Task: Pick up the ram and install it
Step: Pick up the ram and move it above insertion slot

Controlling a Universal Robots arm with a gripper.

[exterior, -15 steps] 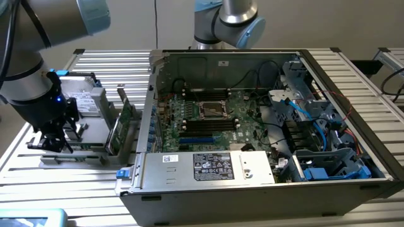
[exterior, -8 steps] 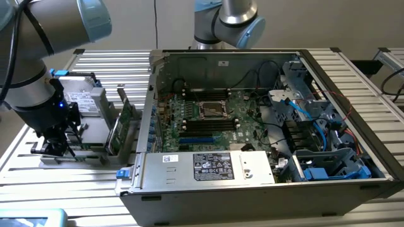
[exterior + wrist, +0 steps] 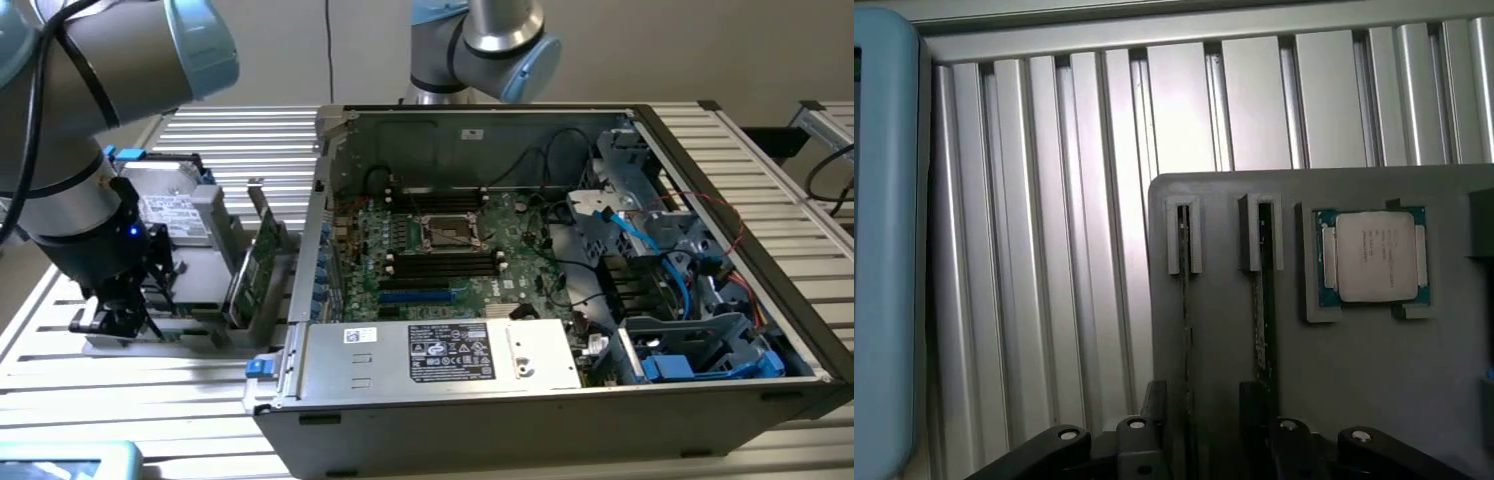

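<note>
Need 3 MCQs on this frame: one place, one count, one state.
1. Where is the gripper relative to the computer case?
A) inside it
B) outside it, over the grey tray
C) resting on its wall

2. How many ram sticks stand edge-on in tray slots beside the CPU?
A) one
B) two
C) four

3. Gripper state?
A) open, empty
B) shut on a ram stick
C) shut on the CPU

Key:
1 B: the gripper hangs over the tray at the exterior view's left of the case.
2 B: the wrist view shows two slotted sticks.
3 A: the jaws are apart, and both sticks and the CPU sit in the tray.
</note>
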